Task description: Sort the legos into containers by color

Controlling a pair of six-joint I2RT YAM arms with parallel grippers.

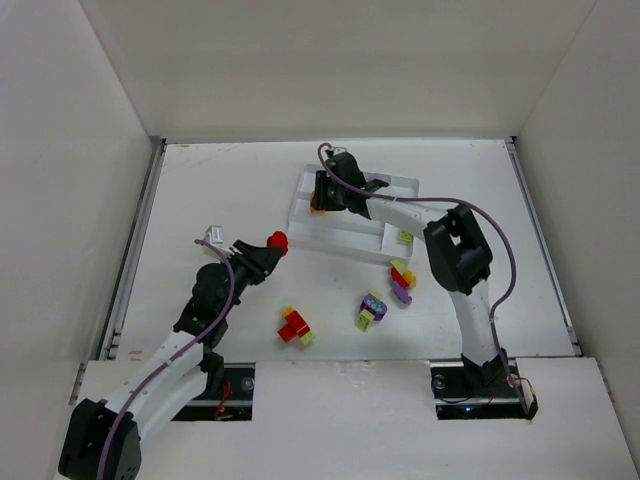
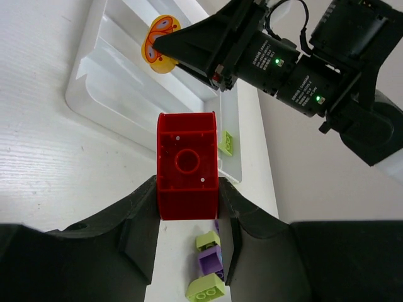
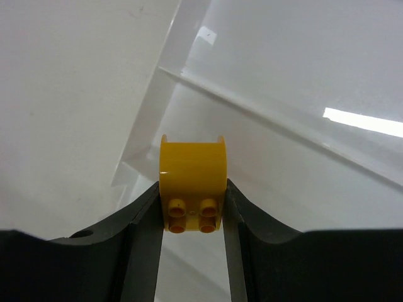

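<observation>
The left gripper (image 2: 187, 211) was clamped on a red lego (image 2: 187, 157), held over the table (image 1: 220, 180) just left of the tray (image 1: 340, 232). The right gripper (image 3: 192, 214) pinched a yellow lego (image 3: 192, 167) over the tray's left end.

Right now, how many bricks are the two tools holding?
2. The red brick is clamped in the left tool, above the table left of the tray. The yellow brick is clamped in the right tool, above the tray.
</observation>
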